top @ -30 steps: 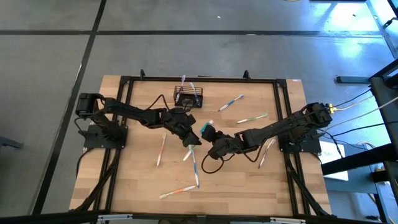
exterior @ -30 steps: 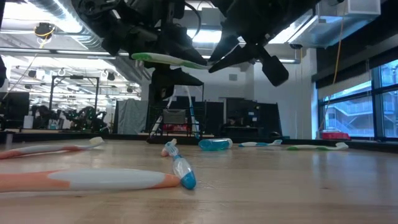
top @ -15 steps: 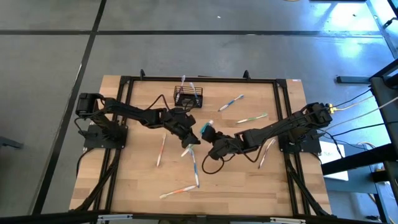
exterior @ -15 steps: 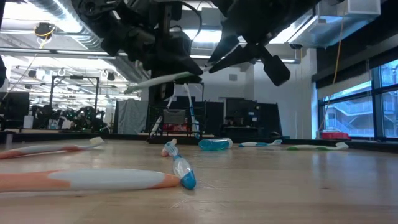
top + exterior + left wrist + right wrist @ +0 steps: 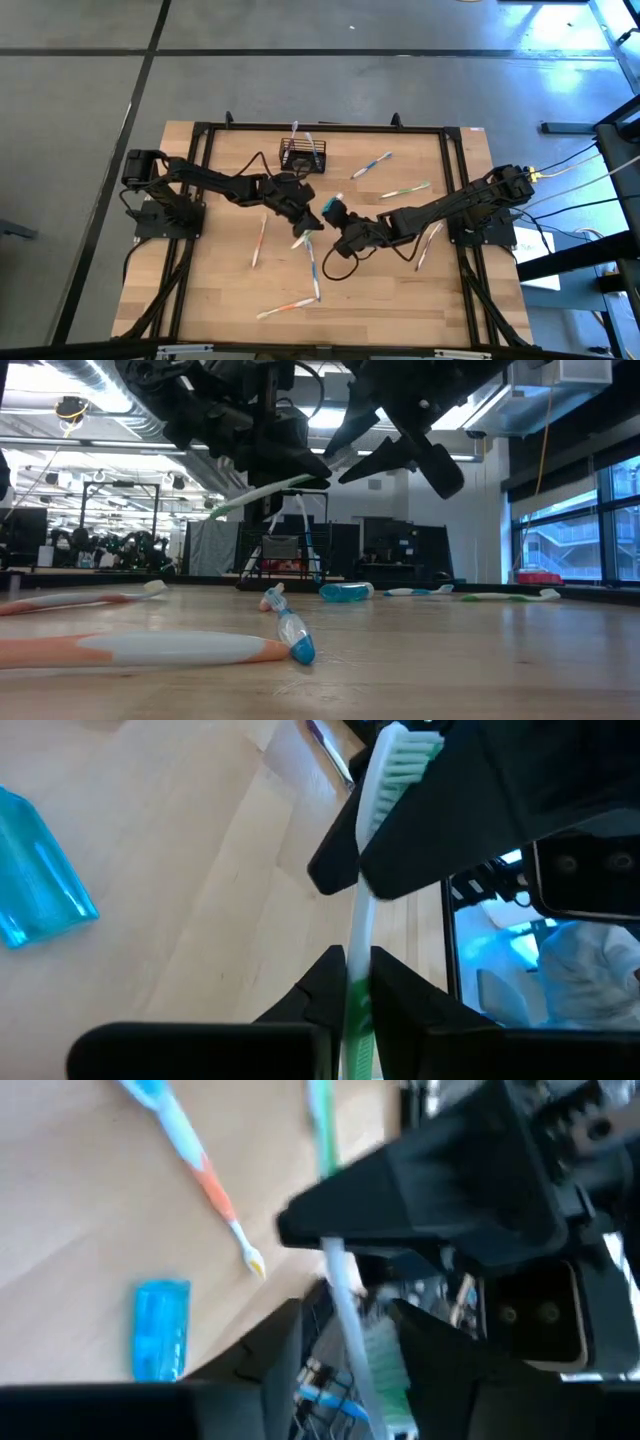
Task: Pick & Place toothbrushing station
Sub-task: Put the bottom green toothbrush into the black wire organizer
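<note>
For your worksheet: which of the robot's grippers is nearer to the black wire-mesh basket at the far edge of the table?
Left. The left gripper sits just in front of the basket, gripping a green toothbrush; the right gripper is farther out, toward the table's middle.

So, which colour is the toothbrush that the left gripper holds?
The toothbrush is white and green with green bristles, clearest in the left wrist view, pinched in the left gripper.

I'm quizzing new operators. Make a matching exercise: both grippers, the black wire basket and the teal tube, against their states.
1 left gripper
2 right gripper
3 black wire-mesh basket
4 small teal tube

A lying flat on the table
B shut on the green-and-white toothbrush
C open
D standing at the table's far edge

Pairs: 1-B, 2-C, 3-D, 4-A
</note>
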`<state>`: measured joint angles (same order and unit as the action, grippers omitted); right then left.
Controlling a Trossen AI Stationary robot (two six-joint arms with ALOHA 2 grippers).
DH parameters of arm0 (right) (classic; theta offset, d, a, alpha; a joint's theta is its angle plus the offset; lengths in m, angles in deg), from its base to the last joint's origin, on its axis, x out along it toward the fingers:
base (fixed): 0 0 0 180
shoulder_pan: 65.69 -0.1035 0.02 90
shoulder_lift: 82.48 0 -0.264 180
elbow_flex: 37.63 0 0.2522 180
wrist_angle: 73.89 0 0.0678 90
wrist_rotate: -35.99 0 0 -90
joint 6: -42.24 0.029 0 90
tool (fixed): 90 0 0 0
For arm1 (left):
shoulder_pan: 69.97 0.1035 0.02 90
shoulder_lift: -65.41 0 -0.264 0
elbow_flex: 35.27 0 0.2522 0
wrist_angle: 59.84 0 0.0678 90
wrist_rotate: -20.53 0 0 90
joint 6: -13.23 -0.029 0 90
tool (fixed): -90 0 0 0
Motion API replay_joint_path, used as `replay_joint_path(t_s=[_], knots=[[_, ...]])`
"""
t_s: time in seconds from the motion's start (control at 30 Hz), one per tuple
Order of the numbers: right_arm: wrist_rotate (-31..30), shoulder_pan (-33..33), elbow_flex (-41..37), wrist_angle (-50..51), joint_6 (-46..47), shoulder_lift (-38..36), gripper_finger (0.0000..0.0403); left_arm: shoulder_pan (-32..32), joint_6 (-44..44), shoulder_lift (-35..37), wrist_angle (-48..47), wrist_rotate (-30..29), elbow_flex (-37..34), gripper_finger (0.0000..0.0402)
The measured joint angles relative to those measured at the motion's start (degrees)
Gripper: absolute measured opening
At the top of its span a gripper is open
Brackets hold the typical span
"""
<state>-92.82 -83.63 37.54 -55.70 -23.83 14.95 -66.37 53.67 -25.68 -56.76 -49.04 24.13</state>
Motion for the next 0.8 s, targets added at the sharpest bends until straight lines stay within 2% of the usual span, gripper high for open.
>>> replay_joint_path(t_s=[0.2, 0.4, 0.53, 0.63, 0.8], knots=[[-10.7, 0.0, 0.0, -4.1, 5.9, -0.1, 0.0208, 0.6, -0.7, 0.0, -0.1, -2.6, 0.1, 0.0027], [-21.8, 0.0, -0.1, -3.0, 7.4, -1.0, 0.0219, 0.9, -3.3, 0.0, -0.4, -8.5, 0.1, 0.0027], [-22.7, 0.0, -0.1, -1.8, 12.0, -3.1, 0.0216, 1.4, -4.7, 0.0, -0.2, -9.2, 0.1, 0.0027], [-22.4, -0.1, -0.1, 3.3, 18.1, -5.8, 0.0212, 2.0, -5.6, 0.7, 0.4, -9.6, 0.1, 0.0028], [-16.3, 0.3, 0.0, 16.9, 34.7, -11.2, 0.0205, 2.7, -8.2, 3.7, 0.5, -11.8, 0.1, 0.0028]])
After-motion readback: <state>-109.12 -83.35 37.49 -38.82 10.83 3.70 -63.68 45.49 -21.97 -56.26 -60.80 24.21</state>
